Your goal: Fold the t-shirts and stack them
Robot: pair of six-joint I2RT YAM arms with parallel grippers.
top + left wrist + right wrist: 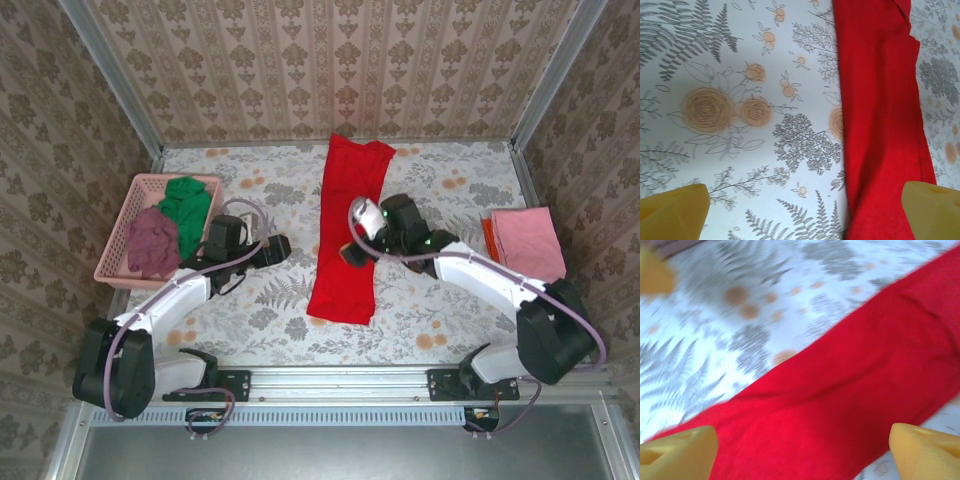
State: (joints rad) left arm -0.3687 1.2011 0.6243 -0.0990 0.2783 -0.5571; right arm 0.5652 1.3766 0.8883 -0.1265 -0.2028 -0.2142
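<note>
The red t-shirt (345, 235) lies on the flowered surface (270, 300) as a long, narrow strip. It runs from the far edge toward the near one, in the middle between the two arms.

The left fingers (278, 248) hang just to the left of the strip, about halfway along it. In the left wrist view these fingers (672, 210) are spread wide: one yellow tip is over bare surface and the other over the far side of the red cloth (880, 125). They pinch nothing.

The right fingers (352, 248) are above the strip itself, near its middle. In the slightly blurred right wrist view these fingers (925, 450) also stand far apart, with the red cloth (850, 390) lying flat beneath and between the tips. They hold nothing, and the tips do not touch the cloth.

At the left side of the surface a pink basket (135, 190) holds a crumpled green t-shirt (188, 205) and, nearer the arms, a maroon t-shirt (152, 245). At the right side a folded pink t-shirt (528, 242) rests on an orange t-shirt (489, 238), of which just a thin edge shows along the left.
</note>
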